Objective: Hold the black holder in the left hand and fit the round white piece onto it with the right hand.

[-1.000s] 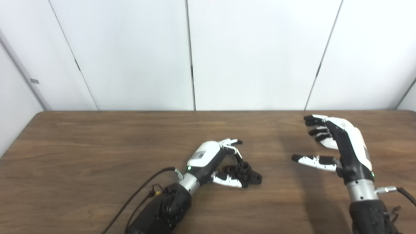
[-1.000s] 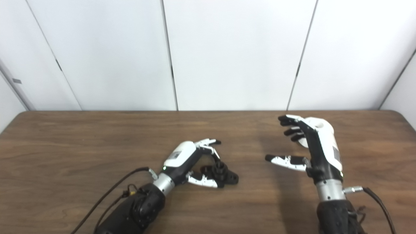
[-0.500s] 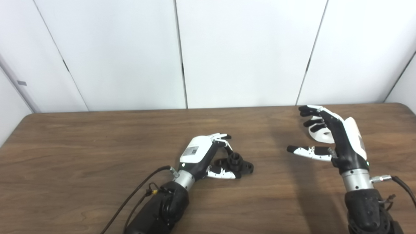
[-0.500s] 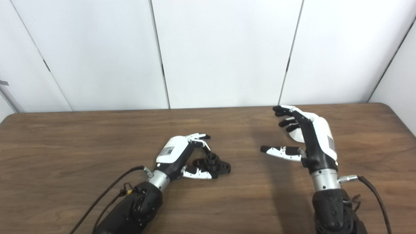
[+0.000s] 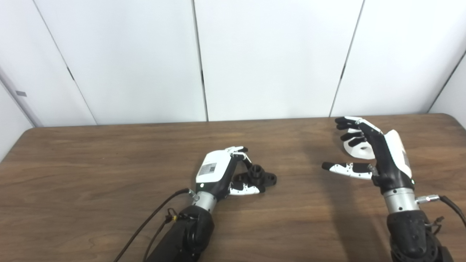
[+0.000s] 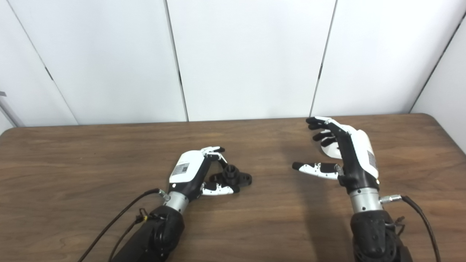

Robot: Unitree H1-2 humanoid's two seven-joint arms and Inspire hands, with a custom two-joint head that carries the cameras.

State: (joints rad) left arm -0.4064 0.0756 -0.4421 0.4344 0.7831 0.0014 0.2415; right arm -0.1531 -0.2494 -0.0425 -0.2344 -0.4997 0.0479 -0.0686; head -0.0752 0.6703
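Black holder (image 5: 257,177) w/ left hand (image 5: 218,173) sliding slightly left on wood table (image 5: 91,163), left fingers curling round it, not lifting yet, right hand (image 5: 378,154) hovering w/ fingers spread, holding nothing, round white piece (image 5: 358,148) lying just behind its fingers

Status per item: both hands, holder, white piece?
Left hand: on the table, fingers curled around the black holder, grip looks closed.
Black holder: resting on the table, not lifted.
Right hand: open, fingers spread, holding nothing.
Round white piece: lying on the table behind the right hand, partly hidden, not fitted.
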